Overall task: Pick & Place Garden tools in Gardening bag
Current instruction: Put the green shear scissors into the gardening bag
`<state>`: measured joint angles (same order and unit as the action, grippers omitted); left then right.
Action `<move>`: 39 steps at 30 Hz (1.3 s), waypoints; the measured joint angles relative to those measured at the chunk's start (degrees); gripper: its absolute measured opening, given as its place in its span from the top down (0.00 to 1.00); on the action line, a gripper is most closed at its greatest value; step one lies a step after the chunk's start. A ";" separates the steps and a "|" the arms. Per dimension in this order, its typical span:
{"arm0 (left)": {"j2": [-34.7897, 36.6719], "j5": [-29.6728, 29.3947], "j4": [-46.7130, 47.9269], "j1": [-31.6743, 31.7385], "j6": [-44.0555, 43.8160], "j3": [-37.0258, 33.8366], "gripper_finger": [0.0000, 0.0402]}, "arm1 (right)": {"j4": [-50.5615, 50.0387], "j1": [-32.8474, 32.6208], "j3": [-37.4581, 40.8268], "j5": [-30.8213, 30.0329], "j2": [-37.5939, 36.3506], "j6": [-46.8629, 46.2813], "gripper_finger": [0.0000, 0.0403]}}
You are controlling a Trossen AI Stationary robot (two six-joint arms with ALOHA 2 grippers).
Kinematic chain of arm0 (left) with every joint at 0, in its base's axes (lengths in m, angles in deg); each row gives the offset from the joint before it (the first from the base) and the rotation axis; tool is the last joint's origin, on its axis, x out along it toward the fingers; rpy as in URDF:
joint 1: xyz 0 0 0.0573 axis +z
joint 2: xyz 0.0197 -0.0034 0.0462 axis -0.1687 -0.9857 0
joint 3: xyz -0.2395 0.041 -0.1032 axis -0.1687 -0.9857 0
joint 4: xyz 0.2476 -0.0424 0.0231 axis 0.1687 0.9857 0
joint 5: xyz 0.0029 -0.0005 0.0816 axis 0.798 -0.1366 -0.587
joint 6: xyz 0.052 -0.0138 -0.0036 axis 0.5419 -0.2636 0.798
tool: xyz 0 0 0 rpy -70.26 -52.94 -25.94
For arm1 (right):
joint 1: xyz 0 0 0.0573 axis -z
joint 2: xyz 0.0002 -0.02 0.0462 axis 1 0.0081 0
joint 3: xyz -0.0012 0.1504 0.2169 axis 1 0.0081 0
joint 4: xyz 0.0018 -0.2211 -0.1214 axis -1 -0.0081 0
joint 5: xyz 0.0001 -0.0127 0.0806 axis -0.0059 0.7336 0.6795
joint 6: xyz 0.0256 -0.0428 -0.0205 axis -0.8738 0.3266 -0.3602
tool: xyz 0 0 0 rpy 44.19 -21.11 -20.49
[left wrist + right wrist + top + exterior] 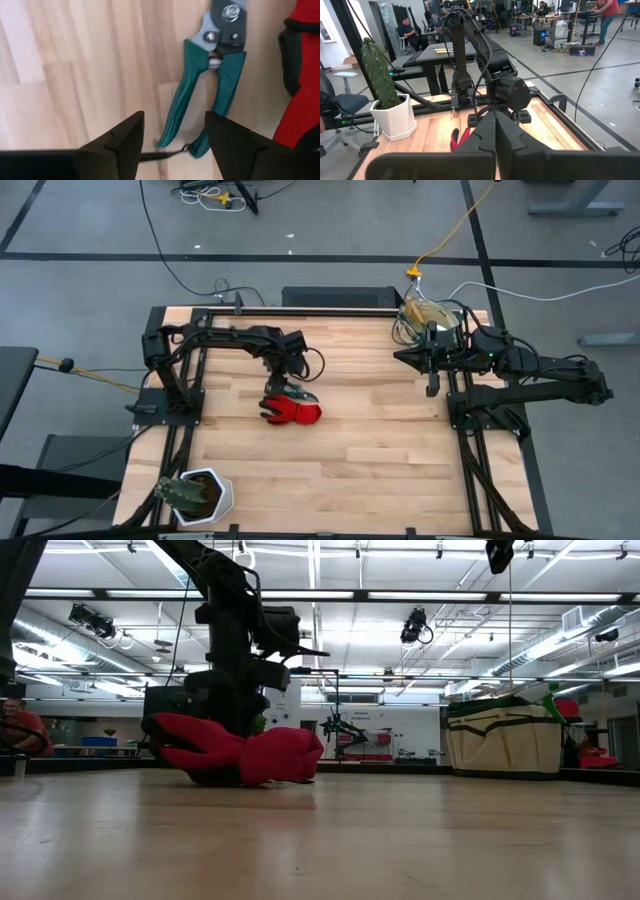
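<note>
**Left gripper poised over the pruners**

Left gripper [172,145] points down at mid-table with fingers spread, above green-handled pruners [207,85] lying just beside the red glove [293,411]. Right gripper [494,131], fingers pressed together and empty, hangs near the gardening bag [428,318] at the table's far right corner

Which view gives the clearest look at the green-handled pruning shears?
The left wrist view: the pruning shears lie flat on the table just beyond the left gripper, whose jaws are open, beside the red glove. In the high view that arm partly covers them, and in the low view it and the glove hide them; the right wrist view shows none.
</note>
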<state>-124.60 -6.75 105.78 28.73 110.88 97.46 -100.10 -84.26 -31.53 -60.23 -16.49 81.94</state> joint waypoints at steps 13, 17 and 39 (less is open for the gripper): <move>-0.15 -5.53 -6.79 -1.97 3.19 -5.30 0.53 | -0.20 -0.02 0.00 -2.76 0.02 -0.44 1.00; -0.13 -5.93 -7.77 -1.71 3.52 -5.25 0.55 | -0.55 0.00 0.00 -3.09 0.02 -1.44 1.00; -0.94 -5.12 -9.44 -1.45 12.60 -6.43 0.55 | -0.99 -0.01 0.00 -4.29 0.02 -1.52 1.00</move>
<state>-125.54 -11.87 96.33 27.28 123.48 91.03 -101.10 -84.27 -31.53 -64.52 -16.47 80.42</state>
